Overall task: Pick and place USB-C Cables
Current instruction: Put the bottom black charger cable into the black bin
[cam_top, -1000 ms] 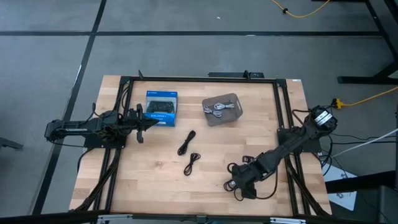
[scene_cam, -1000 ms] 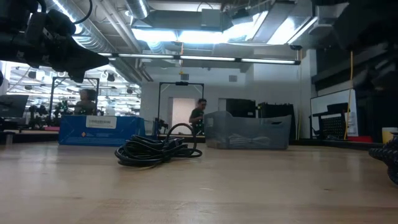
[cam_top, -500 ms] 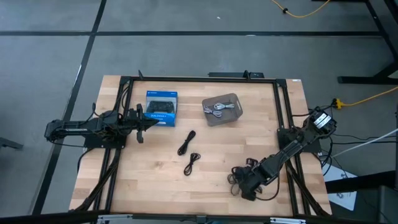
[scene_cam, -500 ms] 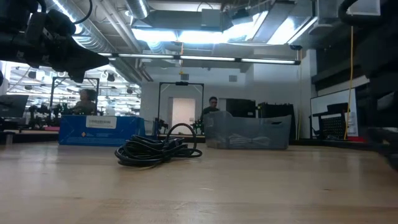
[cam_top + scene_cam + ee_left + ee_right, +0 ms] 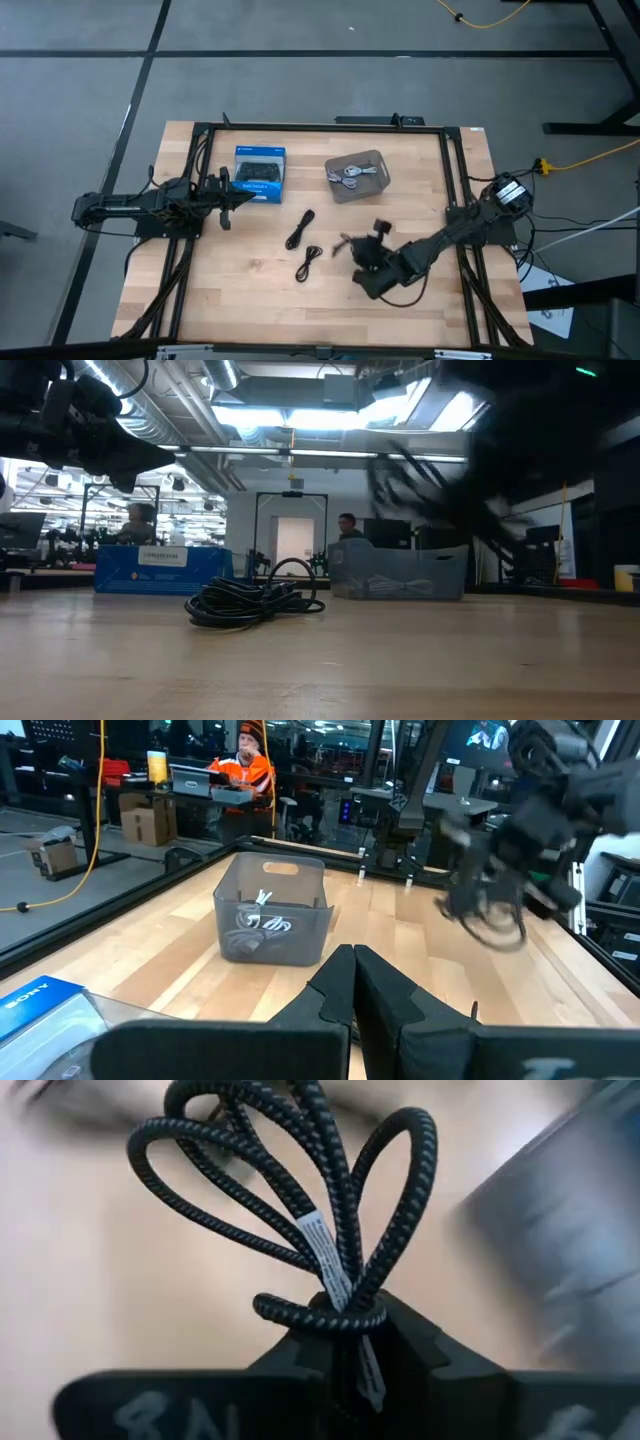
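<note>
My right gripper (image 5: 362, 252) is above the middle of the table, shut on a black braided USB-C cable coil (image 5: 300, 1190), also seen blurred from the left wrist (image 5: 492, 916). Two more black cable coils (image 5: 300, 229) (image 5: 308, 262) lie flat on the wood left of it; in the low view they show as one black coil (image 5: 252, 601). Light grey cables (image 5: 352, 174) lie inside the grey bin (image 5: 375, 186). My left gripper (image 5: 352, 982) waits shut at the table's left side, beside the blue box (image 5: 260, 170), touching nothing. My right gripper pinches the black cable's bound waist (image 5: 322, 1316), where a turn of cable wraps the bundle, between its two fingers. The loops and a white label (image 5: 325, 1252) fan out beyond the fingertips. The coil hangs below the gripper, lifted clear of the table.
The grey bin stands at the table's far middle, the blue box left of it. A dark frame (image 5: 205, 150) runs around the table's edges. Bare wood lies at the near side. People show in the room beyond the table (image 5: 245, 760).
My right gripper has risen from the table's near right corner and swung toward the table's middle and far side, carrying the black cable coil, which now hangs clear of the wood. The move is fast and blurred. The other cables have stayed where they were.
</note>
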`<action>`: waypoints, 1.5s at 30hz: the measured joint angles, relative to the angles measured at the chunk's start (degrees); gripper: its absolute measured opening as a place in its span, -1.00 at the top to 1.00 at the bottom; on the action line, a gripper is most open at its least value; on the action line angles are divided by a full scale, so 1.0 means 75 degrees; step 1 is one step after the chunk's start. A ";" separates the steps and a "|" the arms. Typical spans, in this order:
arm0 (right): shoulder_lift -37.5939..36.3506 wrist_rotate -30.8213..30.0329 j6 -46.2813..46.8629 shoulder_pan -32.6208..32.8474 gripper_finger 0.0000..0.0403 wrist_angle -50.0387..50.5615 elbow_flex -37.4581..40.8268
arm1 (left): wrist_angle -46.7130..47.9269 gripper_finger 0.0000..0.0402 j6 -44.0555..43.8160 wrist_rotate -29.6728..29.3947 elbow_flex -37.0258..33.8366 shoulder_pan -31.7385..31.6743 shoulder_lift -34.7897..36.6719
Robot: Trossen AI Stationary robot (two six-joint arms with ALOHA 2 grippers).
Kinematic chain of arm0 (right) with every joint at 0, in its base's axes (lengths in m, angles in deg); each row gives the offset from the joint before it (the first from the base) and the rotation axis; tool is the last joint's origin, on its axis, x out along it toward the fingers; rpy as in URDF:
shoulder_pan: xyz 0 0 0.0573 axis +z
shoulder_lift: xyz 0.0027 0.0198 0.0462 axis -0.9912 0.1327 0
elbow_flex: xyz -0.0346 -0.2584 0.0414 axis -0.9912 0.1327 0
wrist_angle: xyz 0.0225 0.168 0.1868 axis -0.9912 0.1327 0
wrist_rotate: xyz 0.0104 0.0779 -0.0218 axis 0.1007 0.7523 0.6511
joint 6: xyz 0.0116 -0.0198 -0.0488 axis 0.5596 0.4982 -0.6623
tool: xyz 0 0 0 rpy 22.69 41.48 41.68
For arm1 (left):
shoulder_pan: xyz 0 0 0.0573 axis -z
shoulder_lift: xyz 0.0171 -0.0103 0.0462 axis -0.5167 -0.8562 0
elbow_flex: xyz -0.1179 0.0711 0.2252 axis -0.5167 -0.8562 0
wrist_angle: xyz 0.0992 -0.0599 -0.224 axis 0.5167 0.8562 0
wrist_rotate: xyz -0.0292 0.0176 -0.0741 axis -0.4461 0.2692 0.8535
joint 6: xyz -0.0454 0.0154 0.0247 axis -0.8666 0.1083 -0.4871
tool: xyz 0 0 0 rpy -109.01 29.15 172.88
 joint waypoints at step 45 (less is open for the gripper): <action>-0.0038 0.3487 -0.3852 -0.5678 0.32 0.2508 -0.2160 | 0.0003 1.00 0.0003 0.0000 0.0000 0.0000 -0.0001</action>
